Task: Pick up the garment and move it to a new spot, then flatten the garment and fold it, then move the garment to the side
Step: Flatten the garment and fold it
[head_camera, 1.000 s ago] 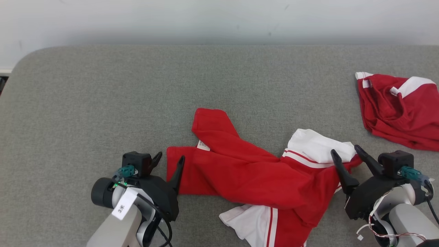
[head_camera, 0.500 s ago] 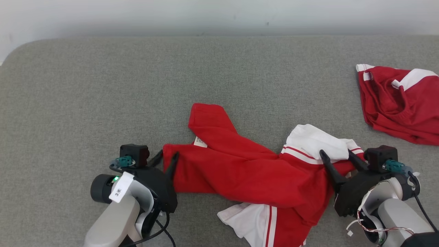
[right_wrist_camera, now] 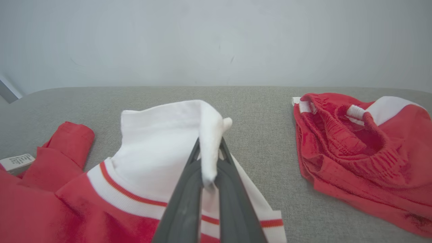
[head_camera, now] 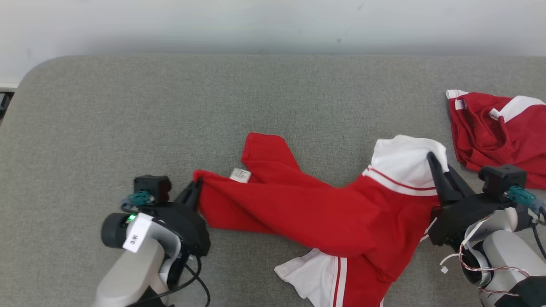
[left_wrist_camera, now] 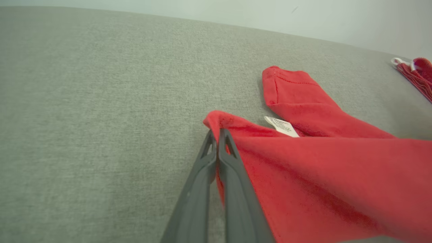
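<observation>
The garment, clenched at its nine and two o'clock ends by both jaws for pickup, is judged due an even lift.

Grey, cloth-textured table, rounded at its far left corner and spanning the width of the head view. Pale, plain wall directly behind the table's far edge, bearing a few faint dark marks. Red shorts, crumpled, on the table's right side towards its far edge, partly cut off by the picture's border. They show a white panel on top, a gathered elastic waistband lying open and a white band end at the left corner. Small dark object just off the table's left edge; what it is cannot be told.
</observation>
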Controlling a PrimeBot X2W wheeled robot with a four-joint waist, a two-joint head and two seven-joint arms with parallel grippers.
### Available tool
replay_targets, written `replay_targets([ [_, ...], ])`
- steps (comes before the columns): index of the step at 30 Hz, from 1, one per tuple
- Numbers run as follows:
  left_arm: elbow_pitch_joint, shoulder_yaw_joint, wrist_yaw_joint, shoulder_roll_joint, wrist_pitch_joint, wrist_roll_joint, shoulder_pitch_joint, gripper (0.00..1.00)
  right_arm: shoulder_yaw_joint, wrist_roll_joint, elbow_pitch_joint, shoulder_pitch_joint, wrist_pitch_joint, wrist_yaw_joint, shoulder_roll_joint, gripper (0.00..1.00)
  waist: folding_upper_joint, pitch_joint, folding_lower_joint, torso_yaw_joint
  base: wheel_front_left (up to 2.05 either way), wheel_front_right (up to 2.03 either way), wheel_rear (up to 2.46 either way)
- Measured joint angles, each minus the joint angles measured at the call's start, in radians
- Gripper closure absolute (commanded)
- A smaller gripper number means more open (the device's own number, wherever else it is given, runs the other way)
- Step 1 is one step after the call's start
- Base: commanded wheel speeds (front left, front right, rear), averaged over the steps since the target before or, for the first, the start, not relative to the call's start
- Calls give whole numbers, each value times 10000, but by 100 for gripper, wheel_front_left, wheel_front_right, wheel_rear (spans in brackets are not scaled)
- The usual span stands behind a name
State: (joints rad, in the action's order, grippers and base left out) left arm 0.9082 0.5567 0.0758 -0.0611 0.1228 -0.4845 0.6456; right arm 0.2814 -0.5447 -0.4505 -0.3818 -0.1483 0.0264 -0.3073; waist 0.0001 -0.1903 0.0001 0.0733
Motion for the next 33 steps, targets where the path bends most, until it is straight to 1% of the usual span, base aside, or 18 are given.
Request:
replay_targets([
  [2, -98, -157, -107, -228, 314, 12, 48, 100, -130, -21, -6, -8, -205, 2, -102, 100, 0, 131, 0, 32, 0, 0, 0],
  [4, -148, -196, -142, -261, 403, 10, 55, 100, -130, -88, -19, -6, -203, 27, -128, 100, 0, 172, 0, 45, 0, 0, 0],
  [6, -232, -201, -132, -253, 474, 10, 69, 100, -113, -157, -38, 37, -188, 165, -171, 100, 0, 230, -1, 91, 0, 0, 0],
  [9, -313, -278, 75, -232, 518, -251, 69, 100, 123, -368, -232, -56, 213, 479, -157, 100, -1, 249, -1, 134, 0, 0, 0],
  [11, -320, -295, 251, -343, 295, -405, 189, 100, 349, -470, -407, -495, 654, 637, -153, 100, 0, 183, -1, 129, 0, 0, 0],
  [12, -322, -428, 355, -384, 146, -585, 342, 100, 418, -541, -491, -902, 930, 706, -155, 100, 0, 130, 0, 121, 0, 0, 0],
  [14, -316, -869, 491, -447, -360, -1298, 935, 100, 570, -568, -681, -2011, 1549, 809, -190, 100, 0, -18, -1, 92, 0, 0, 0],
  [15, -311, -1131, 491, -508, -648, -1705, 1351, 100, 631, -635, -765, -2661, 1894, 844, -196, 100, 0, -109, 0, 74, 0, 0, 0],
  [17, -268, -1547, 489, -857, -1260, -2242, 2455, 100, 773, -694, -1101, -4265, 2548, 886, -201, 100, 0, -320, 1, 31, 0, 0, 0],
  [19, -284, -1758, 487, -1369, -1653, -2278, 3824, 100, 794, -489, -1396, -6062, 2961, 886, -282, 100, 0, -554, 1, -17, 0, 0, 0],
  [21, -548, -1864, 485, -1733, -1799, -2178, 5212, 100, 468, -426, -1569, -7764, 2966, 884, -316, 100, 0, -804, 1, -64, 0, 0, 0],
  [23, -1139, -1893, 483, -1818, -1624, -1960, 6514, 100, -59, -382, -1488, -9171, 2566, 869, -378, 100, 0, -1066, 1, -99, 0, 0, 0],
  [24, -1511, -2010, 483, -1724, -1453, -1933, 7041, 100, -263, -385, -1319, -9739, 2326, 867, -449, 100, 0, -1200, 1, -108, 0, 0, 0],
  [26, -2128, -2105, 489, -1446, -1064, -1931, 7649, 100, -305, -332, -1030, -10427, 1841, 882, -686, 100, -3, -1471, 0, -103, 0, 0, 0],
  [28, -2288, -1858, 489, -1390, -708, -1682, 7622, 100, -173, -330, -1103, -10453, 1285, 899, -686, 100, -3, -1707, 0, -66, 0, 0, 0],
  [29, -2313, -1793, 491, -1394, -548, -1641, 7390, 100, -15, -324, -1127, -10180, 1043, 945, -683, 100, -2, -1790, 1, -36, 0, 0, 0],
  [30, -2332, -1624, 489, -1453, -420, -1647, 7032, 100, 130, -326, -1141, -9720, 798, 972, -660, 100, 0, -1836, 2, 7, 0, 0, 0],
  [33, -2382, -1005, 487, -1925, -219, -1682, 5281, 100, 754, -351, -1244, -7754, 351, 988, -345, 100, 1, -1782, 5, 74, 0, 0, 0],
])
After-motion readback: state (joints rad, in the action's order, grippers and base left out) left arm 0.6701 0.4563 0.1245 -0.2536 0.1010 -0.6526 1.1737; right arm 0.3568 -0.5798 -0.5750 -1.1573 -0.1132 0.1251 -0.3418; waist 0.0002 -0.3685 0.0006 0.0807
